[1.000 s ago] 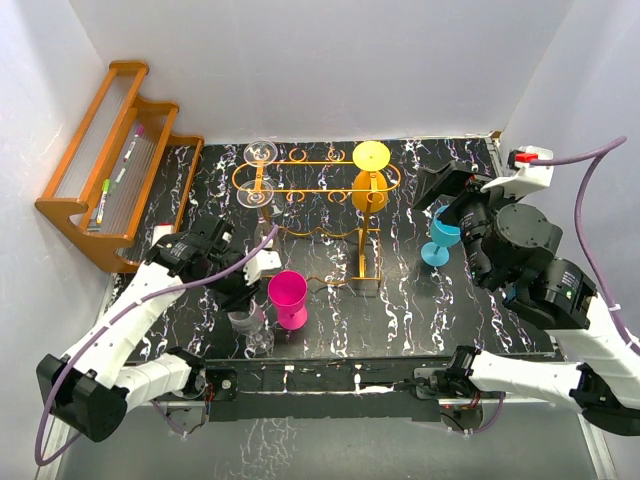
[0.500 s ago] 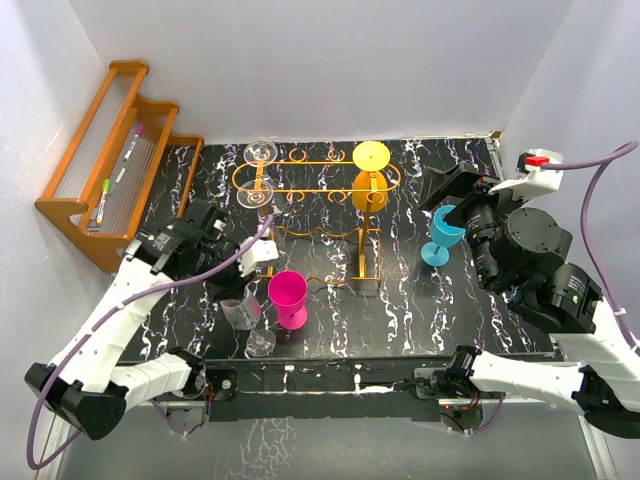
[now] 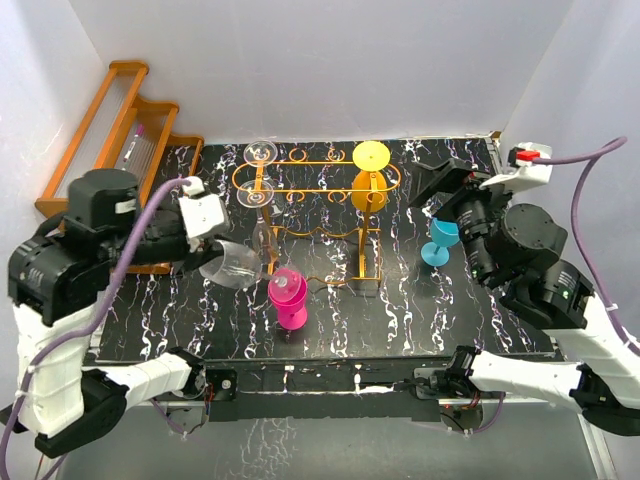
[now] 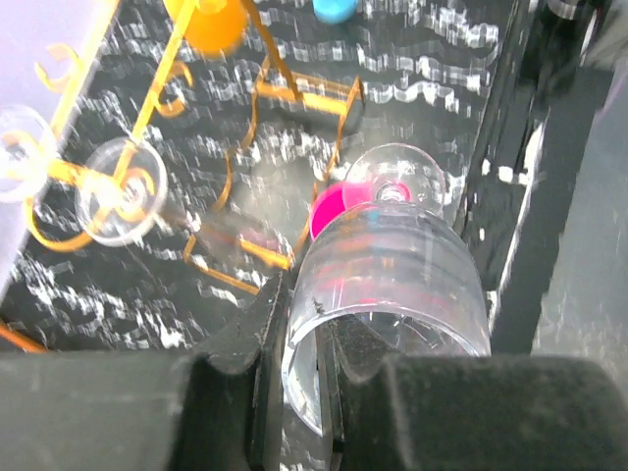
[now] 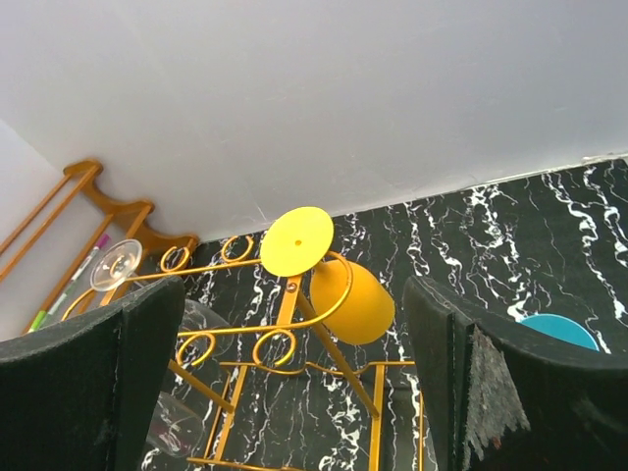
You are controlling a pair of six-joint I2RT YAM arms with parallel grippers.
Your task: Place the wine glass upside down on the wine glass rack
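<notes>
Centre-left of the top view: the left gripper (image 4: 302, 329) was closed almost fully, the rim wall of the clear wine glass (image 3: 230, 268) pinched between its fingers. The glass was off the black marble table (image 3: 420, 310), tipped sideways, foot toward a pink glass (image 3: 290, 305) standing just lower right of it. The wine glass rack (image 3: 320, 162) sat upper centre, apart from the held glass, with two clear glasses (image 3: 261, 153) and a yellow glass (image 3: 371, 190) hanging upside down. The right gripper (image 3: 443, 190) gaped wide and empty, above a blue glass (image 3: 437, 245). A wooden stepped rack (image 3: 110, 150) was upper left.
</notes>
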